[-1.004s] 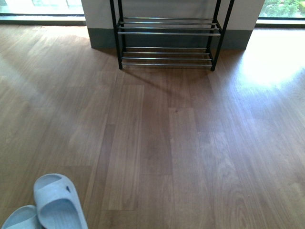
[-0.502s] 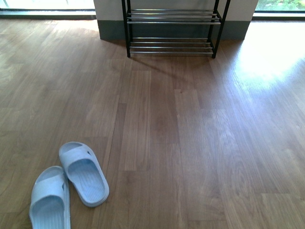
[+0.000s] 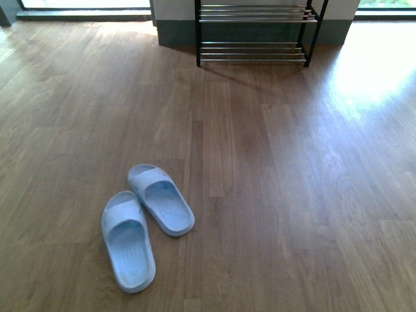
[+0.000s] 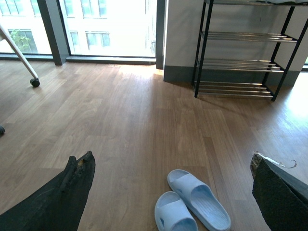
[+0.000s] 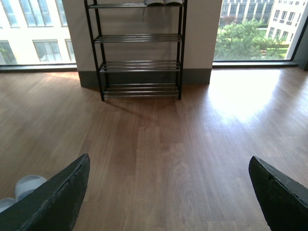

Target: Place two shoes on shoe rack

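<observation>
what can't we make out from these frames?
Front view: shoe rack upper tiers cut off by the top edge; neither arm in frame.
Right wrist view: item on top tier cropped by the top edge, unidentifiable; pale blue slides mostly hidden by a finger of the right gripper.
Item on top tier: not identifiable in any view.

In the front view we saw only the two lowest tiers of the rack (image 3: 253, 39); the top edge cut off the rest. From the left wrist the near slide (image 4: 174, 215) lost its heel to the bottom edge, and a white leg (image 4: 14, 48) ran out at the side. From the right wrist a finger (image 5: 57, 202) of the right gripper (image 5: 168, 159) hid most of the slides (image 5: 26, 184), and we could not tell what the pale thing (image 5: 163, 2) on the top shelf was
</observation>
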`<state>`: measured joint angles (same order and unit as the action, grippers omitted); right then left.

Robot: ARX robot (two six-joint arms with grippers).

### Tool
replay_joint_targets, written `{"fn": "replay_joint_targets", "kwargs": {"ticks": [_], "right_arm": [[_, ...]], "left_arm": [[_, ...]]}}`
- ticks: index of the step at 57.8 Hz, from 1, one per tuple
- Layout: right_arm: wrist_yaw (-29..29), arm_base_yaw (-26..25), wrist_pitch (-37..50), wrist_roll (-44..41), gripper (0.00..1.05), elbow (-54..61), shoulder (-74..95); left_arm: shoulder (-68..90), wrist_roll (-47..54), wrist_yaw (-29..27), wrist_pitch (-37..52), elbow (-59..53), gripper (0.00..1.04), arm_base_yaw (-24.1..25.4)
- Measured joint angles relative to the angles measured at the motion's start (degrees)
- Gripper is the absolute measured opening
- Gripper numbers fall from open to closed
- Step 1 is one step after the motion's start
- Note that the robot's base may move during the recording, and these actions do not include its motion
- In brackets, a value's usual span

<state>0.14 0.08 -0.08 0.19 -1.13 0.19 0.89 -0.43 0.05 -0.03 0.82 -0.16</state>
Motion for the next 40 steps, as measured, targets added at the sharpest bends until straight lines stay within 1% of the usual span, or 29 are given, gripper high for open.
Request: {"fn": "replay_joint_targets", "kwargs": {"ticks": [40], "right_arm": [[-0.46,-0.02,0.00,0.00,0.96,0.00,-0.02]], "left_arm": [[0.00,0.00,-0.42,0.02,-0.02,0.95,0.00]]}}
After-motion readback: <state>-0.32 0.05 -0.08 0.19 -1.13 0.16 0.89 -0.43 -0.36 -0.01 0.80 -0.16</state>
